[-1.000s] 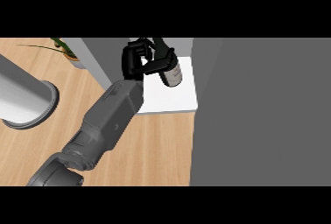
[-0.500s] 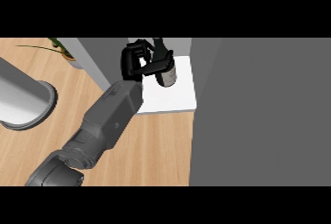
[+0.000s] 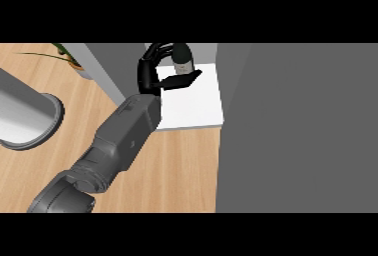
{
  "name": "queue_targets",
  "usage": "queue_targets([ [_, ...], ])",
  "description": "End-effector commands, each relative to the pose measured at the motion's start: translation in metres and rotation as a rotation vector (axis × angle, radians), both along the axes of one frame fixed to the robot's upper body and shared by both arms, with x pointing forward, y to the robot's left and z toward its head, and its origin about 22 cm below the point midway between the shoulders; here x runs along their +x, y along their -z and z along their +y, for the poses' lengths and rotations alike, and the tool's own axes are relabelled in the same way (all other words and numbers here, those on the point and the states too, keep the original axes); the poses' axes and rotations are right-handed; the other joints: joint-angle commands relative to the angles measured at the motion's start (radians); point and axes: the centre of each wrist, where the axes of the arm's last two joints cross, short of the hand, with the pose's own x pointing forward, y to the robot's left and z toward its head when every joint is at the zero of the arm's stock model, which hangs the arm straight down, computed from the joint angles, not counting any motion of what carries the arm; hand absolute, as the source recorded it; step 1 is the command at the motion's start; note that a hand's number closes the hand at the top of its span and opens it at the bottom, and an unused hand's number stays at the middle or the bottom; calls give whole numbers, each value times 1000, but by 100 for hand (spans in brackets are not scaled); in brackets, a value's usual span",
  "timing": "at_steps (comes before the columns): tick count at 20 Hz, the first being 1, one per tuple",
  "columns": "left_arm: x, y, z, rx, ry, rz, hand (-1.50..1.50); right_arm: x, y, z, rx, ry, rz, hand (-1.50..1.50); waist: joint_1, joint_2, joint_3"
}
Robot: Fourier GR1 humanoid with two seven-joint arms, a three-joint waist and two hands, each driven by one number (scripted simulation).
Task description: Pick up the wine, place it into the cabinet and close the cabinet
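1. Head view gives me one big grey cabinet door (image 3: 303,130) filling the right half of the frame. Judging by the task, it has to swing shut later; my worry is that it catches my forearm if I close before pulling clear.
2. One grey forearm (image 3: 122,135) runs from the lower left up to the top centre. Which arm it is I cannot tell for sure; from its place in the frame I take it as the left. No second hand shows anywhere.
3. One grey round container (image 3: 22,117) sits at the left edge, well apart from the work.
4. One white shelf (image 3: 196,107) lies in the upper centre, between a grey wall panel (image 3: 111,70) and the door. The opening looks narrow to me, so a sideways drift could knock the bottle against either side.
5. One hand (image 3: 159,75), fingers open, letting go of the wine.
6. One wine (image 3: 181,59) bottle, released at the shelf's far end, near the top of the frame. I cannot see whether its base touches the shelf; brushing it with the hand could tip it.
7. One plant (image 3: 63,52) in the upper left.
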Motion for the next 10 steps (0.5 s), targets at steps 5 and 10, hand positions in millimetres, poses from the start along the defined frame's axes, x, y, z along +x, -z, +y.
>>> queue_targets([
  [5,-2,10,16,92,-21,48,-150,-4,-4,-1,38,-17,-18,-150,-1,5,-2],
  [10,-9,20,6,96,-59,29,-150,-6,-3,0,23,-44,-17,-150,-22,11,-2],
])
